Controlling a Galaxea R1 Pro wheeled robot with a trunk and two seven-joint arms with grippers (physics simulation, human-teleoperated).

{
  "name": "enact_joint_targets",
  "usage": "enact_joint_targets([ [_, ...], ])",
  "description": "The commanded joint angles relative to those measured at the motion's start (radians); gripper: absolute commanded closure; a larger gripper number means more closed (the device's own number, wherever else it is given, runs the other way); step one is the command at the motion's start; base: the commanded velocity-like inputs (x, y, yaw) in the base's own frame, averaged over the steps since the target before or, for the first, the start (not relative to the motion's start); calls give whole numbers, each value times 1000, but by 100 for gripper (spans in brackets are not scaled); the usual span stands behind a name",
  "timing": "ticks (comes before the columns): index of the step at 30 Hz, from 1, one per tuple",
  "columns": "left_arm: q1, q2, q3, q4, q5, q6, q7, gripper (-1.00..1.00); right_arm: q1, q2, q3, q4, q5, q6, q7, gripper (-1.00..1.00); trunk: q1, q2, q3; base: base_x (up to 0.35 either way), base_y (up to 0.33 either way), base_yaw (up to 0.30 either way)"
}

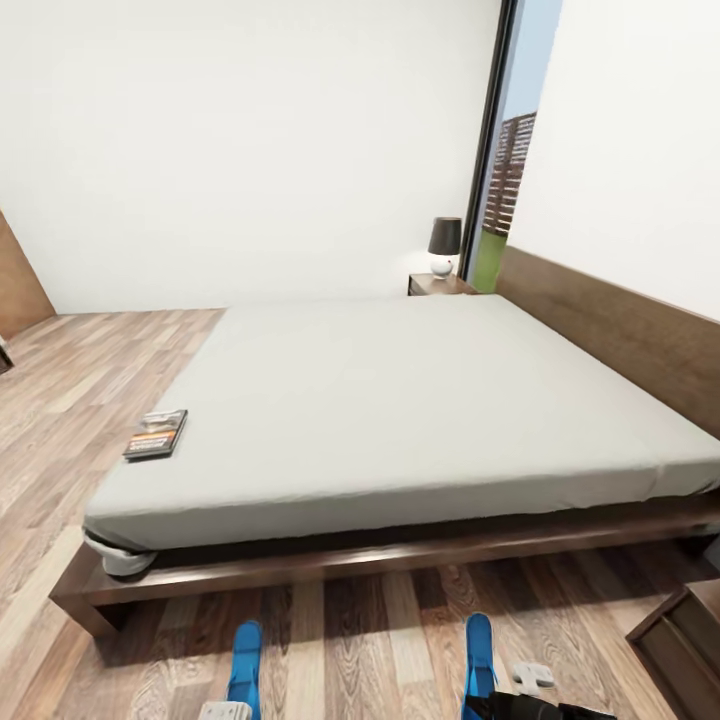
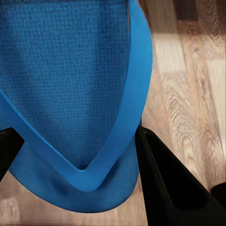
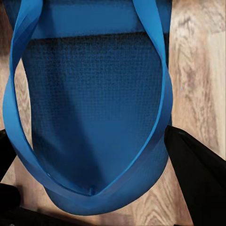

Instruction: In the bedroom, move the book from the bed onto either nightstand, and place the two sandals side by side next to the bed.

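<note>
The book (image 1: 156,434) lies flat near the left edge of the bed (image 1: 400,400), on its pale grey mattress. Two bright blue sandals show at the front of the head view, over the wood floor just before the bed frame: the left sandal (image 1: 245,668) and the right sandal (image 1: 479,652), well apart. My left gripper (image 2: 77,134) has its black fingers (image 2: 165,183) pressed against both sides of the left sandal (image 2: 70,84). My right gripper (image 3: 88,134) grips the right sandal (image 3: 94,103) the same way. One nightstand (image 1: 438,285) stands at the bed's far corner, another nightstand (image 1: 685,640) at the near right.
A lamp (image 1: 444,246) with a dark shade sits on the far nightstand. The dark headboard (image 1: 610,330) runs along the right wall. A tall window (image 1: 505,170) is behind the lamp. Open wood-plank floor (image 1: 90,400) stretches left of the bed.
</note>
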Motion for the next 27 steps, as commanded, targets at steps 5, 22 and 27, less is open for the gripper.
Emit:
enact_joint_targets([
  [5, -1, -5, 6, 1, -4, -3, -5, 100, -1, -1, -9, 3, 5, -1, 3, 100, 0, 0, -3, 0, 0, 289],
  [22, -1, -5, 5, 1, -4, -3, -5, 100, -1, -1, -9, 2, 4, -1, 3, 100, 0, 0, -3, 0, 0, 161],
  [27, -1, -5, 6, 1, -4, -3, -5, 100, -1, -1, -9, 3, 4, -1, 3, 100, 0, 0, -3, 0, 0, 171],
])
